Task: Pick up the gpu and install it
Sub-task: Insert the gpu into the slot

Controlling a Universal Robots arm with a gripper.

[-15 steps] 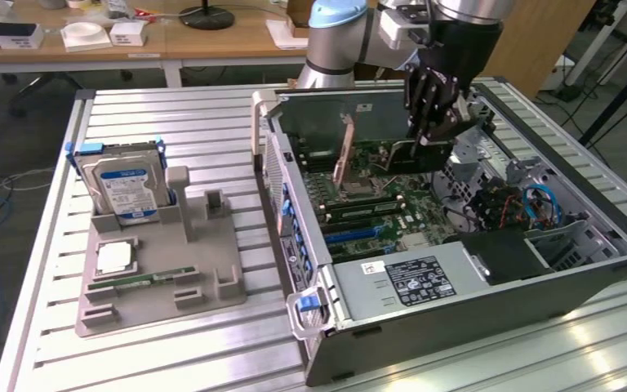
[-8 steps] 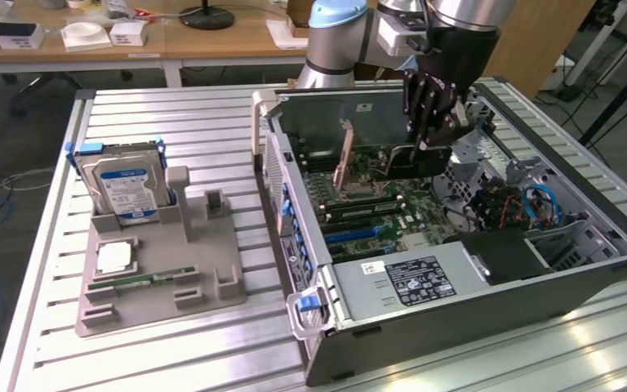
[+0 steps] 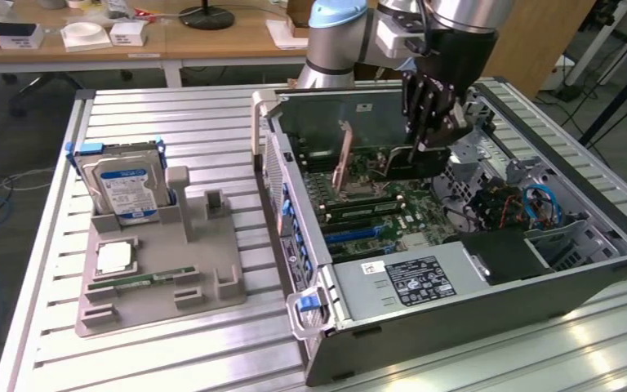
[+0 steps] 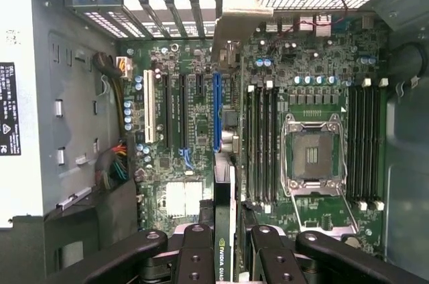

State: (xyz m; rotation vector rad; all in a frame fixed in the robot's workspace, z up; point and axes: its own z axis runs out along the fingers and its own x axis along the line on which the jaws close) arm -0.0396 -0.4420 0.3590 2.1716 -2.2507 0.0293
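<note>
If I press down off line, the gpu (image 4: 225, 197) could miss the blue slot (image 4: 216, 113) with its lower edge and scrape the motherboard (image 4: 201, 130) beside that slot, or twist in my hold. My gripper (image 4: 226, 236) stands less than half open, clamped on the gpu's two faces. The gpu sits edge-on between my fingers, above the blue slot, perhaps slightly beside it.

Wrist view: the gpu (image 4: 224, 230) stands edge-on between the fingers (image 4: 194, 257) of the gripper (image 4: 228, 247). Its faces are not visible, and its near end is cut off by the picture's edge.

Exterior view: the arm (image 3: 335, 49) is cut off at the top. The power supply label (image 3: 414, 282) is too small to read.
</note>
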